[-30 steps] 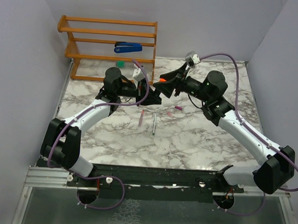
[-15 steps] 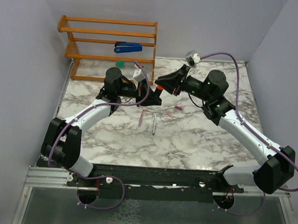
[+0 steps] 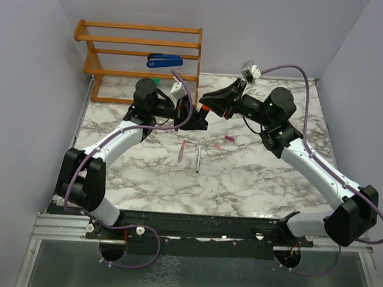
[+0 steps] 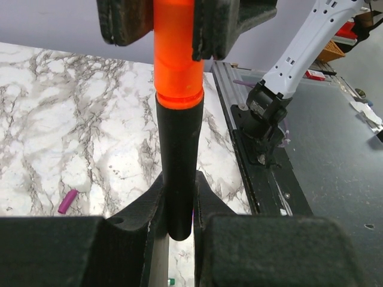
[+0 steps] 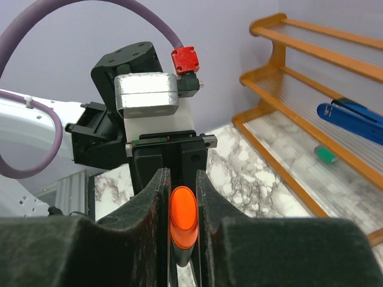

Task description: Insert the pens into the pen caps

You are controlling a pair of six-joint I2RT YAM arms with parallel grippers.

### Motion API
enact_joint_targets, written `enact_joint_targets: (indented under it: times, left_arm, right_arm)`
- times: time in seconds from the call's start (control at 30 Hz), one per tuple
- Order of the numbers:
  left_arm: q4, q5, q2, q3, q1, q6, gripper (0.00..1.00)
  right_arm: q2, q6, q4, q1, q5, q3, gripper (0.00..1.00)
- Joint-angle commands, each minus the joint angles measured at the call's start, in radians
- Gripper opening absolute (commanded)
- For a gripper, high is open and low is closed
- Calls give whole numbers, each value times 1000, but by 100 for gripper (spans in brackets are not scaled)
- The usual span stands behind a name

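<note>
My left gripper (image 4: 178,200) is shut on the lower end of the black marker body (image 4: 178,167). The orange cap (image 4: 176,54) sits on the marker's other end, and my right gripper (image 5: 182,200) is shut on that cap (image 5: 184,218). The two grippers meet above the back middle of the table (image 3: 203,113). The pink pen (image 3: 181,151) and the grey pen (image 3: 198,159) lie side by side on the marble. The purple-magenta cap (image 3: 229,138) lies to their right and also shows in the left wrist view (image 4: 67,201). A faint pink cap (image 3: 214,145) lies between them.
A wooden rack (image 3: 138,63) stands at the back left, with a blue stapler-like object (image 3: 164,60) on its shelf and a small green object (image 3: 155,81) below. Both show in the right wrist view (image 5: 353,119), (image 5: 326,155). Purple walls close in the sides.
Both wrists have shifted slightly toward the back. The right gripper with the orange cap has stayed against the left gripper's marker. The pens and caps on the table have not moved.
</note>
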Motion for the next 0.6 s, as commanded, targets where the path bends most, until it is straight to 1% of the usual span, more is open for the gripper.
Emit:
enact_joint_targets:
  times: [0.0, 0.27, 0.57]
  left_arm:
    - [49, -31, 3, 119, 12, 5, 0]
    - [51, -103, 13, 186, 12, 20, 0]
    - [51, -92, 34, 235, 13, 18, 0]
  right_arm:
    - [44, 30, -56, 15, -131, -40, 1]
    - [53, 97, 30, 16, -153, -143, 1]
    - [65, 110, 44, 25, -174, -244, 1]
